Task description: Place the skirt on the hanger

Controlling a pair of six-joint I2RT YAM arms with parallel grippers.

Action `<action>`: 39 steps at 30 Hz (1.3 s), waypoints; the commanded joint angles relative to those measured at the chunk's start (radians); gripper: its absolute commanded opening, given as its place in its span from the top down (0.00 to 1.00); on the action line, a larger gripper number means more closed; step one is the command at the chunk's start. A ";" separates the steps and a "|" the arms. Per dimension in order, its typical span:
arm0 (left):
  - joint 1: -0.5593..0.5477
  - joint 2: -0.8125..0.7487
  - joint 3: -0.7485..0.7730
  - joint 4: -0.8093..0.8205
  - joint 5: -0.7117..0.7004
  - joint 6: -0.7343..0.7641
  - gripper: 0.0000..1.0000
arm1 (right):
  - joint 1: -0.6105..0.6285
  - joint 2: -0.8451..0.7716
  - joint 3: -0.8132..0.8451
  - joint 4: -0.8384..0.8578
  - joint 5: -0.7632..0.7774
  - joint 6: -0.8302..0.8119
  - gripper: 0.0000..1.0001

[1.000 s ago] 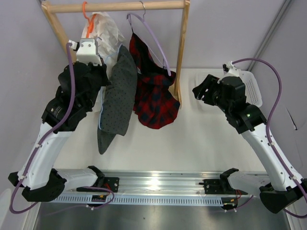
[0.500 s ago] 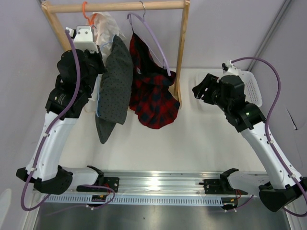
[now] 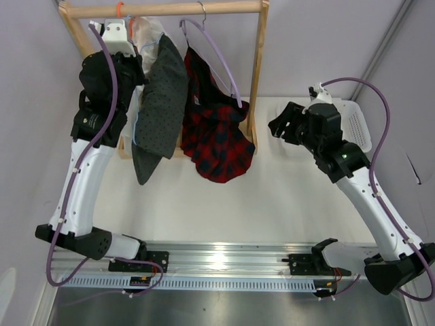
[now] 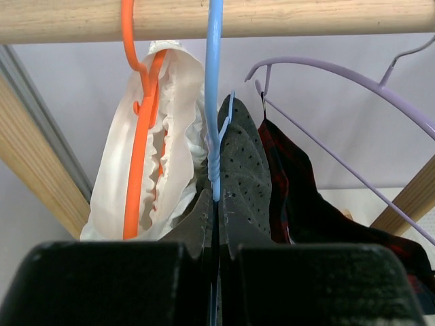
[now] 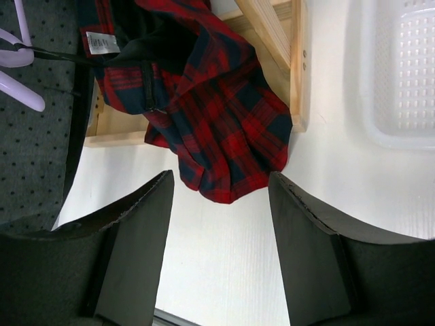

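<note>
Top view: the skirt hangs upper left beside our left gripper, under the rail. Left wrist: its fingers pinch the hanger — the hook crosses the rail, so we judge seating and release come next. Right wrist: the right gripper is spread, empty.

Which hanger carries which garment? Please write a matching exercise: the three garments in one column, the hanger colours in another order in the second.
Garments
1. skirt
2. plaid garment
3. white dress

Hangers
A. orange hanger
B. lilac hanger
C. blue hanger

Pairs: 1-C, 2-B, 3-A
</note>
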 commanded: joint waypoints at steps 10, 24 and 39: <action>0.035 0.121 0.122 0.255 0.012 0.046 1.00 | -0.028 0.061 0.052 0.130 -0.068 -0.044 0.37; 0.038 0.173 0.115 0.403 -0.045 0.080 1.00 | -0.062 0.072 0.011 0.198 -0.108 -0.055 0.37; 0.042 0.293 0.198 0.432 -0.068 0.116 1.00 | -0.076 0.072 -0.039 0.271 -0.157 -0.047 0.37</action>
